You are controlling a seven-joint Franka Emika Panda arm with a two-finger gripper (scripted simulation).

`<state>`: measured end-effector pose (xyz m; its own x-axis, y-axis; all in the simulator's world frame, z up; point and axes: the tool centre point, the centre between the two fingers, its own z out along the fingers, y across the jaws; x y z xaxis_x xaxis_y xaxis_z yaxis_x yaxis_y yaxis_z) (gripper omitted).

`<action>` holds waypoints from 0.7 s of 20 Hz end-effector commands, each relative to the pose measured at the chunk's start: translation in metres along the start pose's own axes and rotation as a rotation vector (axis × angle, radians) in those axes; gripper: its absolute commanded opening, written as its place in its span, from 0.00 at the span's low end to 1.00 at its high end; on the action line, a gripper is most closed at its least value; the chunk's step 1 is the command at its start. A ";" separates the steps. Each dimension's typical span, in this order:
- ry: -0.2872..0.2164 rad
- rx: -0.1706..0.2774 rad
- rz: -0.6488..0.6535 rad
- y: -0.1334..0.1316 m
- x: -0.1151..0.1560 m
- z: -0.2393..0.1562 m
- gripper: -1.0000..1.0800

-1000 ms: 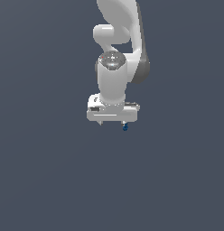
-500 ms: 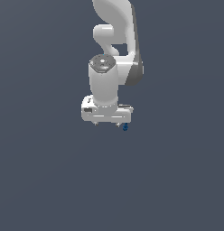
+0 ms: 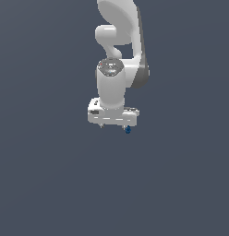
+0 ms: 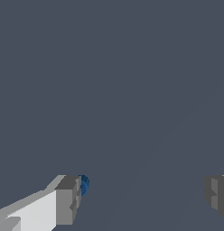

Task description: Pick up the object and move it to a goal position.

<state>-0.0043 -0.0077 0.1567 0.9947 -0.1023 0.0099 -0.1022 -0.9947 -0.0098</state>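
White robot arm points down w/ its gripper spread wide, fingers far apart, grasping nothing. The tiny dark blue piece sits right at the tip of one finger, on the exterior view's right; in the wrist view it peeks out just beside that finger, other finger well apart. Can't tell if they touch.

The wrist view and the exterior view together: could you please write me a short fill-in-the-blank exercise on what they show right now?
1. The small piece by the end effector is coloured ____.
2. In the wrist view, the two fingers stand far ____, with a wide gap between them.
3. The blue piece sits right beside ____ of the two fingers, not both.
4. The arm is coloured ____.

Missing words: blue; apart; one; white
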 end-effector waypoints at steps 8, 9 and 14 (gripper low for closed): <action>-0.005 -0.005 0.092 -0.038 -0.033 0.030 0.96; -0.005 -0.005 0.105 -0.043 -0.038 0.034 0.96; -0.007 -0.008 0.159 -0.062 -0.059 0.049 0.96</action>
<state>-0.0508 0.0545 0.1117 0.9703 -0.2421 0.0017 -0.2421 -0.9702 -0.0034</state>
